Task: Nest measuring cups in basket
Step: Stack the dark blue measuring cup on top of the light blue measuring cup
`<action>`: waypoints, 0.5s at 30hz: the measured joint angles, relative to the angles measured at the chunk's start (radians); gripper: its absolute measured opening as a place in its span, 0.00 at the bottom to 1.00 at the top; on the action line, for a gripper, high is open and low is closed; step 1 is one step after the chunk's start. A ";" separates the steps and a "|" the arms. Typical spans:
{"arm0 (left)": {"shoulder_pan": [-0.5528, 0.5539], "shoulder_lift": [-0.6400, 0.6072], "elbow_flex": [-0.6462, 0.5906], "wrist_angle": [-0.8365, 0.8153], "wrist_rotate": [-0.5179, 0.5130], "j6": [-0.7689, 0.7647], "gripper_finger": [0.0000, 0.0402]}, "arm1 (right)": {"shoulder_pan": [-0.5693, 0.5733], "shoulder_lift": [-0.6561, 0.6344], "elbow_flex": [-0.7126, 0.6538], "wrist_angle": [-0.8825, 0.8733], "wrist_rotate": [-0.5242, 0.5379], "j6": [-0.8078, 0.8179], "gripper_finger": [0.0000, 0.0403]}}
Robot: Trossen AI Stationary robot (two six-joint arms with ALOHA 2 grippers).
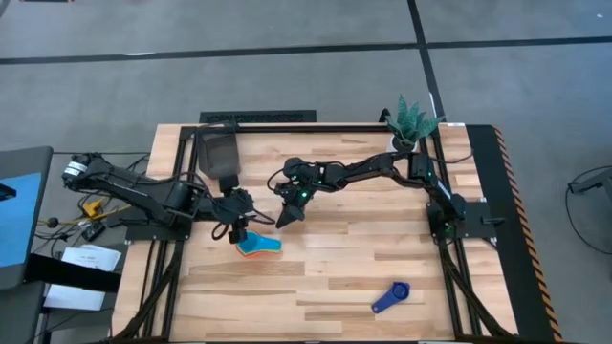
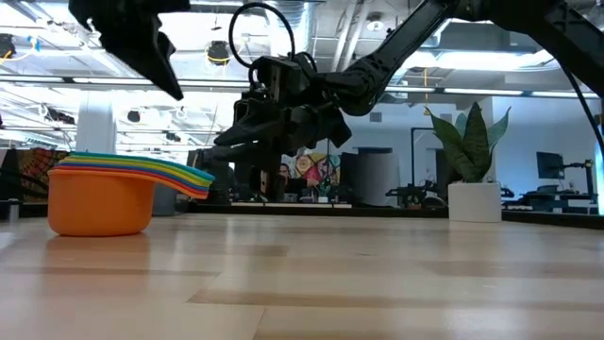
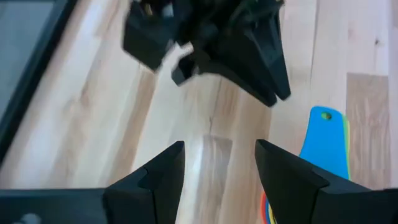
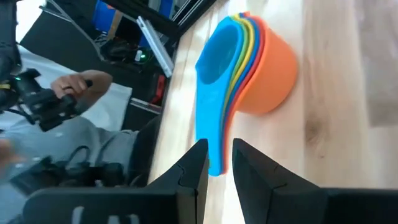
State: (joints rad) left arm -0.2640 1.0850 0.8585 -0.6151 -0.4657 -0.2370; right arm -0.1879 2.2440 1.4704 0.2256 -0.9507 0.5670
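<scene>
Several measuring cups sit nested in one stack [image 1: 258, 247] on the table, left of centre: an orange cup [image 2: 102, 200] at the bottom and a light blue one [image 4: 217, 56] on top, handles fanned together. A single dark blue cup [image 1: 390, 297] lies near the front right. The dark basket [image 1: 218, 153] stands at the far left. My left gripper [image 3: 219, 165] hovers open above the stack. My right gripper [image 4: 219, 155] is narrowly open just past the handles' ends [image 2: 200, 179], slightly above them and clear of them.
A white pot with a green plant [image 1: 413, 122] stands at the far right corner. Black frame rails run along the table's sides. A person's hand [image 4: 74, 84] shows beyond the table's left edge. Bare wood lies in the middle and front.
</scene>
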 joint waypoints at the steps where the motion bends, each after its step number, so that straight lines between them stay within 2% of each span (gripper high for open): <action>1: -0.003 0.001 -0.009 0.000 0.000 -0.012 0.46 | 0.000 0.000 0.000 0.000 0.012 -0.015 0.24; 5: -0.019 0.000 -0.019 0.001 -0.015 -0.077 0.42 | 0.005 -0.030 -0.006 -0.032 0.083 -0.103 0.24; 8: -0.047 -0.015 -0.019 0.003 -0.051 -0.138 0.38 | 0.016 -0.090 -0.005 -0.148 0.188 -0.215 0.22; 15: -0.171 -0.119 -0.021 0.006 -0.247 -0.230 0.30 | 0.057 -0.276 -0.009 -0.398 0.504 -0.429 0.17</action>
State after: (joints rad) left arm -0.4351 0.9663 0.8372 -0.6092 -0.7124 -0.4670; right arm -0.1306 1.9676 1.4617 -0.1727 -0.4468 0.1380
